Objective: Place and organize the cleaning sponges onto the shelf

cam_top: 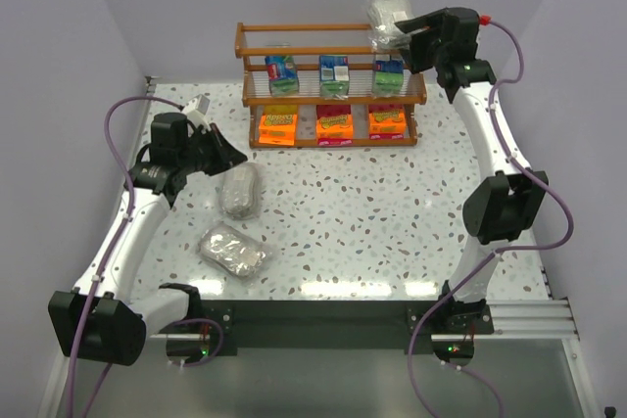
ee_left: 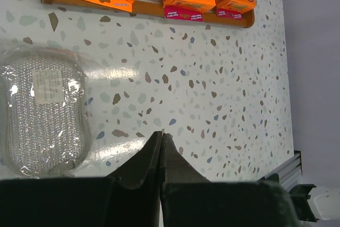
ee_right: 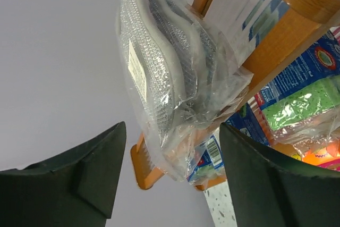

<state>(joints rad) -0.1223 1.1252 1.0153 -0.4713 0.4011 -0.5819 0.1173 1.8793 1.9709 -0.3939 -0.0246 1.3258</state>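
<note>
The shelf (cam_top: 294, 27) stands at the far side of the speckled table (cam_top: 392, 222). On the bottom tier, three orange-and-pink packs (cam_top: 334, 123) lie in a row, side by side. On the middle tier, three green/blue packs (cam_top: 334, 69) stand in a row with gaps between them. At the right end of the top tier, one silvery-grey pack (ee_right: 154, 73) stands on edge in its clear wrap, label facing outward, against the corner post. The crumpled wrap hides its lower edge, so it appears to rest on the tier but this cannot be confirmed. The right gripper (ee_right: 171, 128) is positioned at this pack with its jaws spread wide. In the right wrist view one finger lies to each side of the pack, and neither is seen touching it. A second silvery-grey pack (cam_top: 240, 191) and a third silvery-grey pack (cam_top: 233, 250) lie flat on the table in front of the shelf's left half, near each other, the third closer to the arm bases. The left gripper (ee_left: 161, 147) hangs above the table just beside the second pack. Its fingers are pressed together with nothing between them. In the left wrist view that pack lies to the left of the fingertips, apart from them.
</note>
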